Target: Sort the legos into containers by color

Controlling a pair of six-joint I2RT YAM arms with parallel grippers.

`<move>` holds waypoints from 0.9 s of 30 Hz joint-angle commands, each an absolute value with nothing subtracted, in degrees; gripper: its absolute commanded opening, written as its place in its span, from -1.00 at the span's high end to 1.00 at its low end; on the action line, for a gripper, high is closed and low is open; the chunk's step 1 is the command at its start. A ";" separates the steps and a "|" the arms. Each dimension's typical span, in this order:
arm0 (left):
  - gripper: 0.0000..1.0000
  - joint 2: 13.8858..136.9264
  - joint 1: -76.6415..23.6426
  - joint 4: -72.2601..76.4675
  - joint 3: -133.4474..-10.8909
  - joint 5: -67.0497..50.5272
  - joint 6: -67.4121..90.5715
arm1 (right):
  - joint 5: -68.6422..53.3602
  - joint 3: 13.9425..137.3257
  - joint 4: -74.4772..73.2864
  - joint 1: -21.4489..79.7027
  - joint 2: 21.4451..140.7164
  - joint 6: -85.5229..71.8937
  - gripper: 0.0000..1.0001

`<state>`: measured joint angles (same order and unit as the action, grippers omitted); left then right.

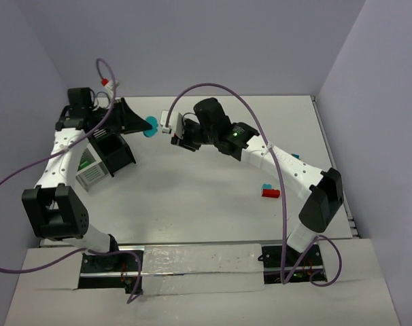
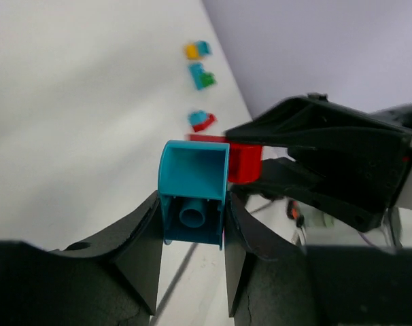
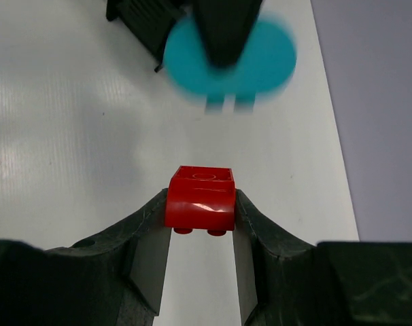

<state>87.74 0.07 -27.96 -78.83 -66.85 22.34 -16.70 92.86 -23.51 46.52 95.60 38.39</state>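
Note:
My left gripper (image 1: 145, 124) is shut on a teal lego (image 2: 192, 193) and holds it above the table at the back. My right gripper (image 1: 174, 132) is shut on a red lego (image 3: 200, 198) and faces the left one at close range. The red lego (image 2: 241, 161) shows just behind the teal one in the left wrist view. The teal lego (image 3: 230, 58) is blurred in the right wrist view. The containers stand at the left: a black bin (image 1: 117, 155) and a white slatted bin (image 1: 90, 170). Loose legos lie far off: yellow and cyan (image 2: 197, 49), teal and green (image 2: 202, 76), cyan and red (image 2: 201, 121).
A red brick (image 1: 270, 193) with a teal one (image 1: 266, 186) beside it lies on the table at the right, near the right arm's forearm (image 1: 287, 166). Purple cables (image 1: 219, 88) arc over both arms. The table's back edge meets the wall just behind the grippers.

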 commanded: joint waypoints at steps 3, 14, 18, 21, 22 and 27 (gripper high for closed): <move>1.00 85.42 13.09 -37.94 -84.47 -56.73 7.24 | -14.39 84.55 -23.34 43.24 88.89 37.75 1.00; 0.99 77.69 16.46 -28.10 -70.67 -28.85 -5.81 | -13.10 81.92 -24.09 39.98 88.63 35.59 1.00; 0.86 77.08 16.52 -23.56 -67.16 -25.44 -7.74 | -13.19 82.37 -24.62 39.73 89.13 35.33 1.00; 0.75 77.37 16.52 -20.85 -65.33 -24.06 -8.23 | -13.27 82.89 -24.93 39.73 89.48 35.10 1.00; 0.74 77.69 16.52 -20.14 -65.13 -23.82 -8.41 | -13.27 83.00 -25.05 39.76 89.56 34.98 1.00; 0.67 79.82 15.98 -19.62 -65.04 -23.47 -9.20 | -13.08 83.21 -25.31 39.75 89.58 34.72 1.00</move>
<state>79.05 16.52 -24.75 -64.69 -25.12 -7.08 -13.49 81.47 -25.34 40.07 91.39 35.61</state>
